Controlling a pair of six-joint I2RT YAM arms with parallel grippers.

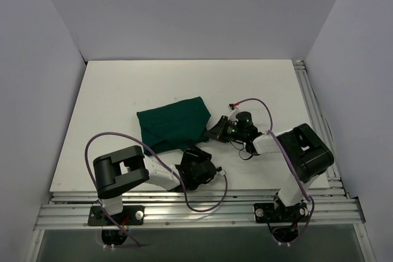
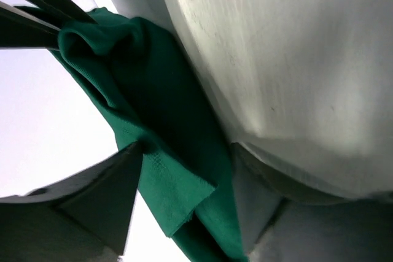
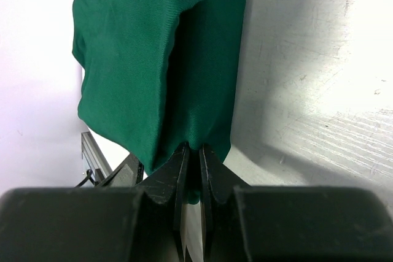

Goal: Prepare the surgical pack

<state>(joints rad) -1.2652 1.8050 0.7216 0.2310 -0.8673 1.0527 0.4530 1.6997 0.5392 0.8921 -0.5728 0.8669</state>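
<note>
Green drape (image 1: 173, 128) on table (image 1: 123, 90) — right gripper (image 3: 193, 151) clamped on its edge; left gripper (image 2: 184, 207) spread apart.

Matt woven cloth drape (image 1: 172, 126) on scuffed white table (image 1: 123, 90).

one green drape (image 1: 173, 126), two arms (image 1: 123, 173) (image 1: 307, 151), one table (image 1: 123, 90)

I'm seeing a white table (image 1: 153, 84), evenly lit with a scuffed top, boxed in by a plain pale back wall (image 1: 196, 10), left wall (image 1: 31, 90) and right wall (image 1: 362, 78), aluminium rails (image 1: 61, 213) along its near and right edges, dark floor (image 1: 196, 246) below.
</note>
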